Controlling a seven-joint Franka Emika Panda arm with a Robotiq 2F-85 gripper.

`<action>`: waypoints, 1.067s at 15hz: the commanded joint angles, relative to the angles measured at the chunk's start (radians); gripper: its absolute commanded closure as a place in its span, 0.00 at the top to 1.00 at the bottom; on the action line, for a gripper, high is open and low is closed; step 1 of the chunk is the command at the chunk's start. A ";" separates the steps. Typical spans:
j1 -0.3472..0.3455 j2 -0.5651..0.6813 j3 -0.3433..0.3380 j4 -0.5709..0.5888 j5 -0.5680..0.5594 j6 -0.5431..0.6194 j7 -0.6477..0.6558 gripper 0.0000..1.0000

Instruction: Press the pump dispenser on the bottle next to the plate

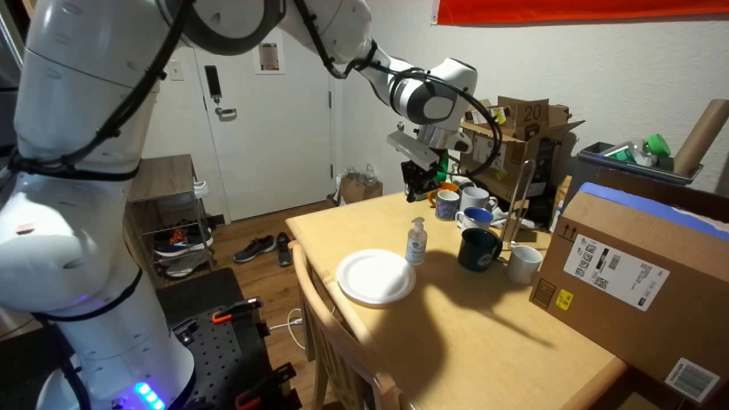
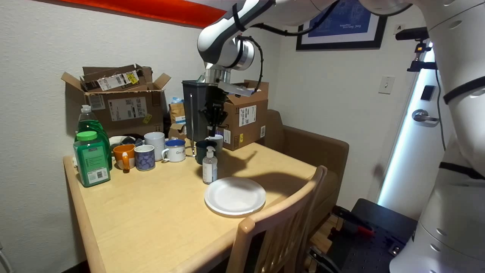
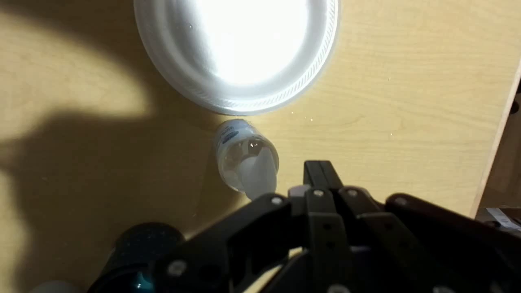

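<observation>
The small translucent bottle (image 1: pixel 416 250) stands upright on the table beside the white plate (image 1: pixel 376 277). Its pale pump dispenser (image 1: pixel 418 223) is on top. Both exterior views show the bottle (image 2: pixel 209 171), pump (image 2: pixel 210 151) and plate (image 2: pixel 235 196). In the wrist view, the bottle (image 3: pixel 233 132) is just below the plate (image 3: pixel 240 105), and the pump head (image 3: pixel 259 175) points toward the lower right. My gripper (image 1: pixel 414 193) hangs above the table, higher than the pump and apart from it. Its fingertips (image 3: pixel 320 174) are together with nothing between them, right of the pump head in the wrist view.
A dark mug (image 1: pixel 478 249) and a white mug (image 1: pixel 524 263) stand near the bottle. Several other mugs and green bottles (image 2: pixel 92 159) are along the wall side. A large cardboard box (image 1: pixel 632 285) sits on the table. A wooden chair (image 2: pixel 280 223) is at the plate's edge.
</observation>
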 commanded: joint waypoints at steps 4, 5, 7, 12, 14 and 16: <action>-0.022 0.017 0.019 0.005 -0.002 0.064 -0.025 0.00; -0.020 0.020 0.016 0.008 -0.010 0.058 -0.014 0.00; -0.015 0.020 0.007 0.010 -0.028 0.046 0.008 0.00; -0.001 0.021 -0.013 0.013 -0.085 0.039 0.062 0.00; 0.004 0.022 -0.017 0.017 -0.113 0.034 0.090 0.00; 0.009 0.027 -0.017 0.024 -0.139 0.025 0.116 0.00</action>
